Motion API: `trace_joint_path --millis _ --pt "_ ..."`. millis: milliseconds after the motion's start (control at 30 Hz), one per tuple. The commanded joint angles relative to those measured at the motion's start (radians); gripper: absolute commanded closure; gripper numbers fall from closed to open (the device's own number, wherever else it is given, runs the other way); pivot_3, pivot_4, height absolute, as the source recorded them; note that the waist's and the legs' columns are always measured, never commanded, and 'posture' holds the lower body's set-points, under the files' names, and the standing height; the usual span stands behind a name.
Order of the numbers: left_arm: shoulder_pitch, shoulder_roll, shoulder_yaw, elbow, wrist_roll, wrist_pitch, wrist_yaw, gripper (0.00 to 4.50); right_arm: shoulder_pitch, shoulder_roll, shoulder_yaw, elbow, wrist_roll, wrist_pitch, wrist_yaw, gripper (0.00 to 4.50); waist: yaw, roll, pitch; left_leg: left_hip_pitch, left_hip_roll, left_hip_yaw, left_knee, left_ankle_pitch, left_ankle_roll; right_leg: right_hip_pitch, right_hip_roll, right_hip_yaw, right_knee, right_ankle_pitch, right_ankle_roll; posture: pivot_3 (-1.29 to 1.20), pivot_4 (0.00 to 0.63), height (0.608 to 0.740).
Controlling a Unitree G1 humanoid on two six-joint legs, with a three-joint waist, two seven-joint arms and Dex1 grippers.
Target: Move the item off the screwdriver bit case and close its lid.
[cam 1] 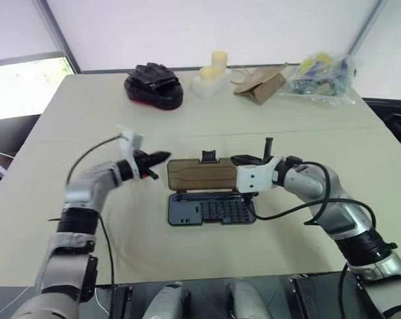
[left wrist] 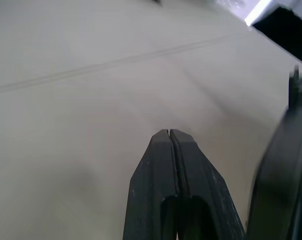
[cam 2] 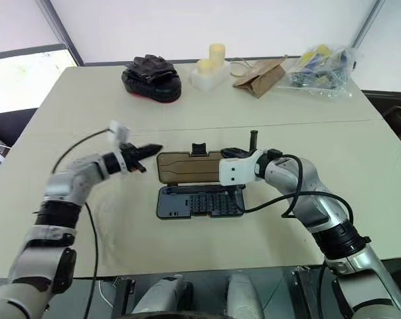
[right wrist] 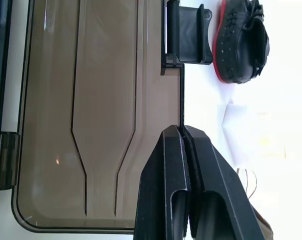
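The screwdriver bit case (cam 1: 210, 211) lies open near the middle of the table (cam 1: 87, 106), toward its near edge: a grey-blue tray with rows of small bits, and the lid (cam 1: 202, 174), smoky-brown and translucent, raised behind it with a black latch on its far edge. My right gripper (right wrist: 183, 131) is clenched at that edge, my left gripper (cam 1: 162, 157) clenched, empty, just beside the lid's end.

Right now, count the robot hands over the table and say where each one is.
2. The left hand, shut, hovers just off the left end of the lid. The right hand, shut, sits at the lid's far long edge, near its black latch.
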Motion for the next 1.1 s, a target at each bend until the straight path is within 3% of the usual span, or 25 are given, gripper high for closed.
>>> trace_joint_path --millis 33,133,300,367,433,500,567,767,933,1100 --pt "-0.047 0.015 -0.069 0.107 0.068 -0.074 -0.164 4.50 -0.001 0.007 -0.004 -0.052 -0.007 0.030 0.016 4.49 -0.005 0.000 0.000 0.000 0.000 0.000 0.000 0.000 0.000 0.000 0.000 0.000 0.000 0.000 0.000 0.00 0.150 0.740" --pt "-0.080 0.011 -0.079 0.191 0.096 -0.112 -0.221 4.50 0.003 0.021 -0.012 -0.081 0.000 0.076 0.024 3.67 -0.004 0.000 0.000 0.000 0.000 0.000 0.000 0.000 0.000 -0.001 0.000 0.000 0.001 0.000 0.000 0.00 0.150 0.740" --pt "-0.141 -0.006 -0.052 0.295 0.126 -0.166 -0.235 4.50 0.017 0.030 -0.026 -0.173 0.014 0.155 0.065 1.11 0.001 0.000 0.000 -0.002 -0.001 -0.001 0.009 0.000 0.000 -0.002 0.000 0.000 0.003 0.000 0.000 0.00 0.150 0.740" --pt "-0.161 -0.010 -0.042 0.317 0.130 -0.180 -0.237 4.50 0.028 0.029 -0.066 -0.282 0.083 0.316 0.159 0.11 0.003 0.000 0.000 -0.003 -0.001 -0.001 0.010 0.000 0.000 -0.002 0.000 0.000 0.004 0.000 0.000 0.00 0.150 0.740" --pt "-0.179 -0.012 -0.027 0.328 0.126 -0.183 -0.244 4.50 0.015 0.046 -0.146 -0.414 0.235 0.592 0.272 0.04 0.003 0.000 0.000 -0.006 -0.001 -0.003 0.010 0.000 0.001 -0.003 0.000 -0.001 0.004 0.000 0.000 0.00 0.150 0.740" --pt "-0.196 -0.015 -0.009 0.299 0.091 -0.124 -0.280 4.50 -0.147 0.117 -0.376 -0.486 0.450 1.025 0.330 0.04 -0.002 0.000 0.001 -0.011 -0.001 -0.004 0.012 -0.001 0.001 -0.006 -0.001 -0.002 0.006 0.000 0.000 0.00 0.150 0.740" --pt "-0.192 -0.013 -0.016 0.217 0.059 -0.034 -0.346 4.50 -0.262 0.110 -0.548 -0.471 0.572 1.219 0.349 0.04 0.000 0.000 0.002 -0.017 -0.002 -0.003 0.016 -0.001 0.001 -0.011 -0.002 -0.001 0.012 0.000 0.000 0.00 0.150 0.740" --pt "-0.120 0.121 -0.149 -0.137 0.000 0.184 -0.612 4.50 -0.261 0.035 -0.621 -0.408 0.641 1.234 0.235 0.04 -0.005 -0.005 -0.001 -0.017 -0.003 -0.007 0.011 -0.001 0.001 -0.013 -0.004 -0.002 0.013 0.000 0.000 0.00 0.150 0.740" --pt "-0.029 0.341 -0.365 -0.362 -0.045 0.103 -0.667 4.50 -0.177 0.027 -0.540 -0.449 0.698 1.196 0.178 0.04 -0.028 -0.003 0.000 -0.017 -0.002 -0.003 0.011 -0.001 0.001 -0.015 -0.004 0.001 0.014 0.000 0.000 0.00 0.150 0.740" --pt "-0.189 0.216 -0.211 -0.143 -0.059 0.150 -0.584 4.50 -0.017 -0.051 -0.385 -0.522 0.700 1.100 0.169 0.04 0.006 -0.005 0.001 -0.018 -0.003 -0.004 0.017 -0.001 0.002 -0.013 -0.004 -0.001 0.013 0.000 0.000 0.00 0.150 0.740"
